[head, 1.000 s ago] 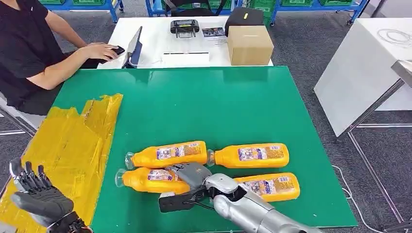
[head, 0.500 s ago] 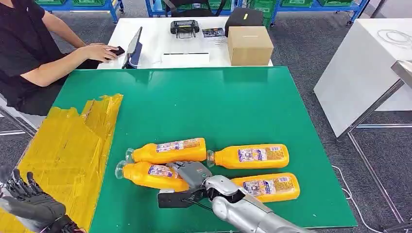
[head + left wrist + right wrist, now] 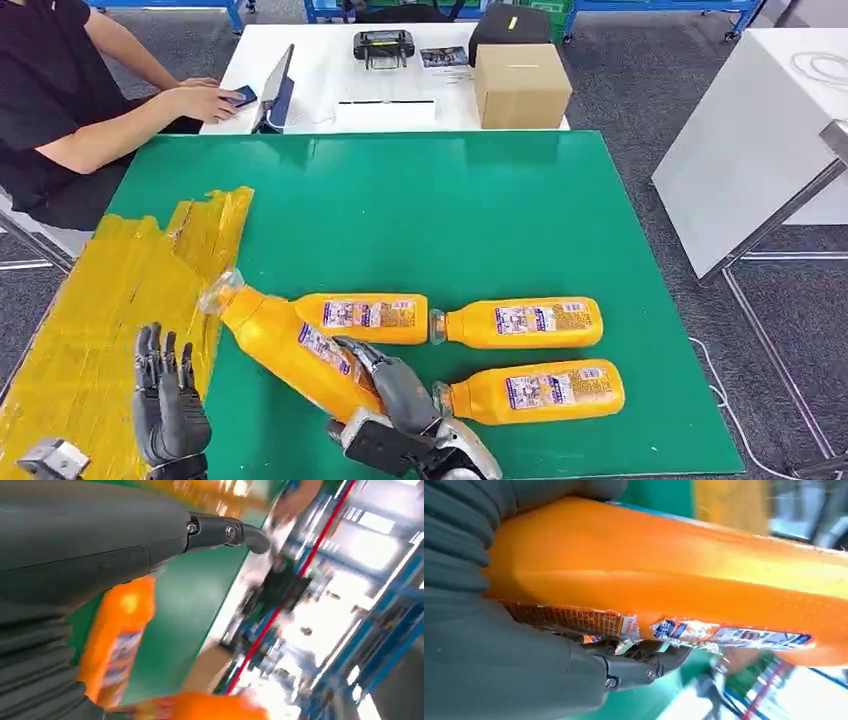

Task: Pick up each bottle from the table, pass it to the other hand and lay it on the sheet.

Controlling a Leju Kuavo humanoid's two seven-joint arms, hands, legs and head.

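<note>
Right hand (image 3: 395, 395) grips one orange bottle (image 3: 290, 345) around its lower body, near the front edge of the green table (image 3: 450, 210). The bottle is lifted and tilted, base at the hand, clear cap (image 3: 218, 290) pointing toward the table's left edge and reaching the border of the yellow sheet (image 3: 120, 310). In the right wrist view the bottle (image 3: 704, 580) lies across the hand (image 3: 524, 650), label against the dark fingers (image 3: 644, 665).

Left hand (image 3: 170, 410) is raised at the front left corner, over the sheet's near edge, fingers apart and upright, holding nothing. It stands just beside the held bottle without touching it.

Three more bottles lie flat on the table. One (image 3: 365, 317) lies partly behind the held bottle. A second (image 3: 520, 322) lies to its right, cap end just beside the first one's base. The third (image 3: 535, 390) lies nearest the front edge, cap close to the right hand.

The sheet covers the table's left edge and overhangs it.

Beyond the back edge, a person (image 3: 60, 110) sits at a white table (image 3: 330, 85) carrying a cardboard box (image 3: 522, 88).
</note>
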